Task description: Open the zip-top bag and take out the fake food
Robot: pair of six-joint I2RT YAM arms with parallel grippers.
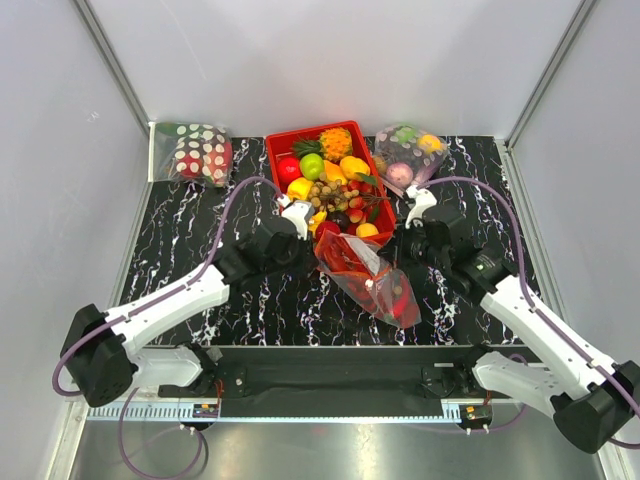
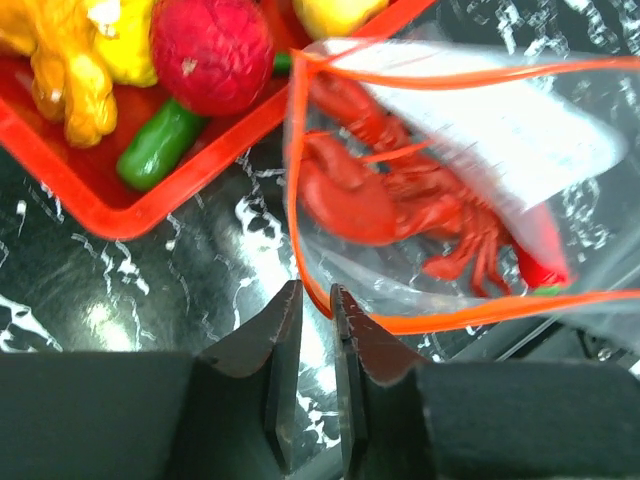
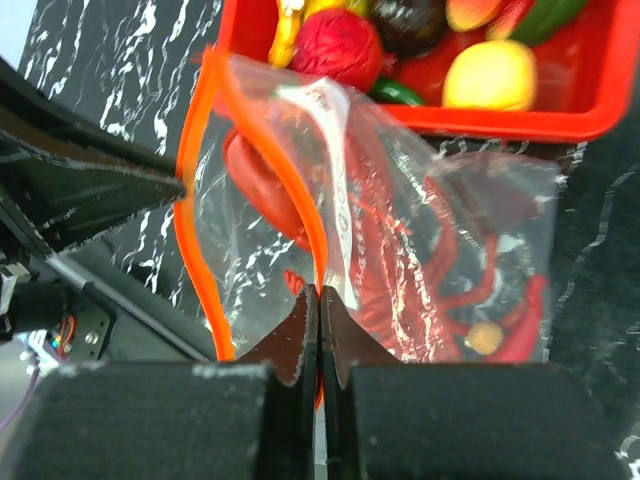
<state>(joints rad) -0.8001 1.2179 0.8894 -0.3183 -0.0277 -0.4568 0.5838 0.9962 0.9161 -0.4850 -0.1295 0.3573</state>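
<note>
Right wrist view: right jaws clamp the bag (image 3: pixel 420 230) by its zip strip (image 3: pixel 182 215). Left jaws stand nearly shut at the other lip; grip unclear.

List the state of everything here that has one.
bag, mouth open
lobster, inside the bag
left claw, nearly shut around the bag's rim
right claw, shut on the bag's rim
tray, full of fruit

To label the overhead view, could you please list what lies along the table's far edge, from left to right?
dotted red bag → red tray holding fruit → clear bag of pastel fruit
</note>
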